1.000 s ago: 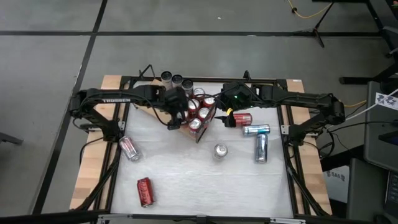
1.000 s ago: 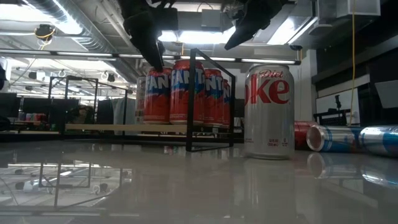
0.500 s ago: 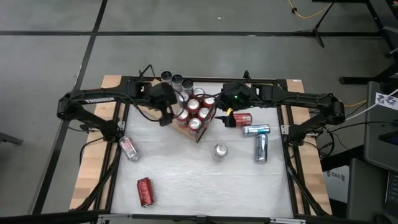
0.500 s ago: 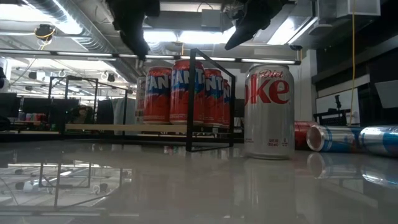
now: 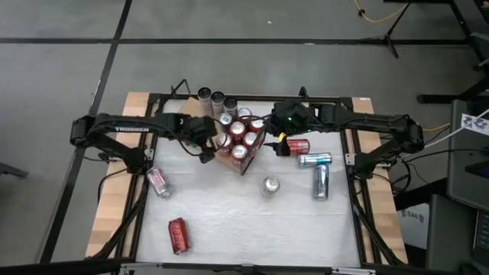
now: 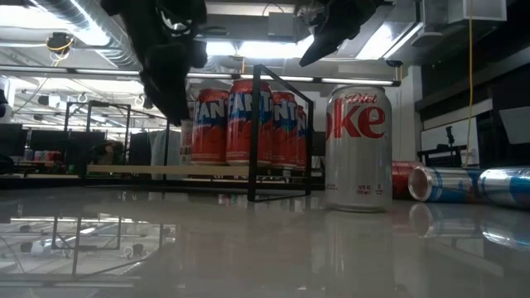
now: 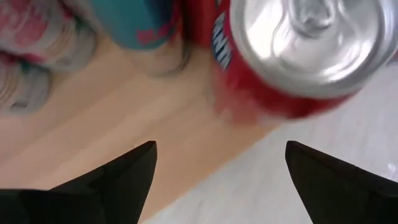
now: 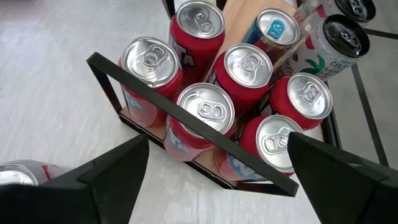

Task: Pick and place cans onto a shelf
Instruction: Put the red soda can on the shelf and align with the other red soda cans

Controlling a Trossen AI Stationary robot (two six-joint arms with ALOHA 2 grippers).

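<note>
Seven cans [image 8: 211, 112] with silver tops, mostly red, stand upright and packed close on the shelf [image 8: 236, 18], a light wooden board with a thin black frame [image 8: 186, 118] at one end, which sits toward the far middle of the white table [image 5: 229, 221]. On the shelf, along its far edge, stand three dark-topped cans [image 5: 217, 98] in a row. The left gripper [image 5: 205, 149] hangs just beside the shelf's left edge, its two fingers spread and holding nothing; its wrist view looks down on a red can [image 7: 298, 56] at the board's edge. The right gripper [image 5: 276, 147] hovers just off the shelf's right side, fingers spread wide and empty too. Nearer than the shelf an upright Diet Coke can [image 6: 358, 147] stands alone. To the shelf's right lie a red can [image 5: 298, 145] and two blue-and-silver cans [image 5: 317, 172] on their sides. Left of the shelf and nearer lies a silver can [image 5: 159, 182], and farther toward the near edge a red can [image 5: 178, 234] lies flat.
</note>
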